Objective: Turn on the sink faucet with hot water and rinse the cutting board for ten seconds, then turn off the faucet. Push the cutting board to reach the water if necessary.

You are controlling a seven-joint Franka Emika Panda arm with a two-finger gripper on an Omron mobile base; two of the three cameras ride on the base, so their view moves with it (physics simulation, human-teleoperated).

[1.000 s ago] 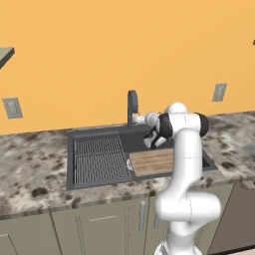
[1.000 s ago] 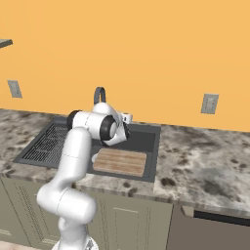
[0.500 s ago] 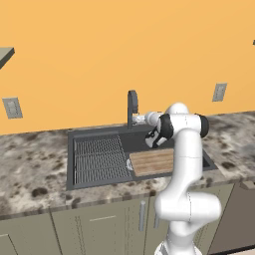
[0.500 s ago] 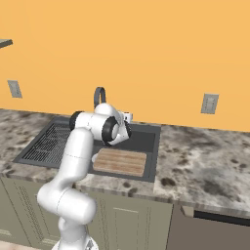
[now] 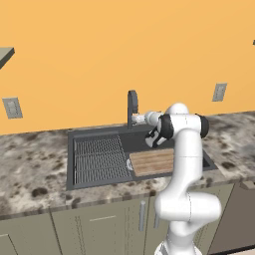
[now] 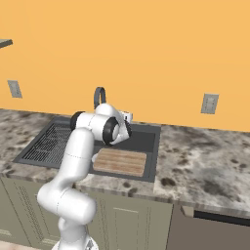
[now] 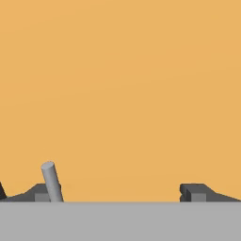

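Gripper gaping wide and empty beside faucet lever, lining up to nudge it toward hot.

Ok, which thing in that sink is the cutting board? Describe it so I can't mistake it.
Find the dark grey sink set in the speckled counter below the orange wall. The cutting board lies flat in its right part, below the sink faucet. It is light-brown striped wood, unlike the ridged dark grey drying rack on its left.

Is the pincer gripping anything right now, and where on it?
Nothing is held. The pincer stands open, the faucet lever beside one fingertip, not clamped.
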